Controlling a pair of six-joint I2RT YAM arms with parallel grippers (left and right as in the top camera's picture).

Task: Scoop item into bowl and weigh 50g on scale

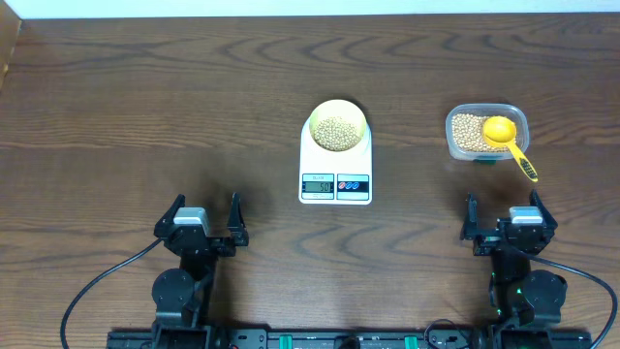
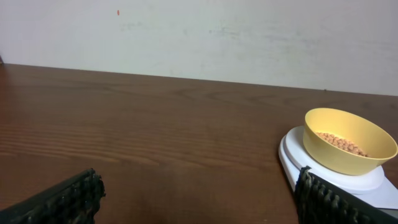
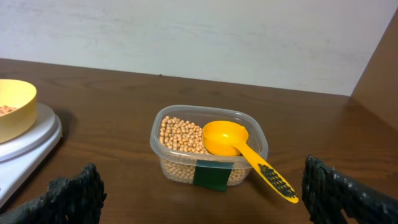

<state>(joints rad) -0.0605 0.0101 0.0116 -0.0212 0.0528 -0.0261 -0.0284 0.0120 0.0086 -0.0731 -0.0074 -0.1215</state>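
Note:
The pale-yellow bowl [image 1: 337, 127] stands on the white scale [image 1: 335, 184] at the table's middle, with tan beans [image 1: 336, 133] heaped inside it; the left wrist view shows the bowl [image 2: 348, 149] on the scale [image 2: 298, 163] at far right. More beans [image 3: 180, 138] fill a clear tub [image 1: 486, 133]. A yellow scoop [image 1: 506, 141] rests in the tub, handle over the rim toward the front. My left gripper [image 1: 202, 223] hangs open near the front left, nothing between its fingers. My right gripper [image 1: 507, 219] is open just in front of the tub, empty.
The tub [image 3: 209, 149] carries a green label on its near wall. The scoop's handle [image 3: 270, 177] sticks out toward my right gripper. The scale's display and two buttons face the front edge. Bare wooden table [image 1: 145, 107] spreads to the left.

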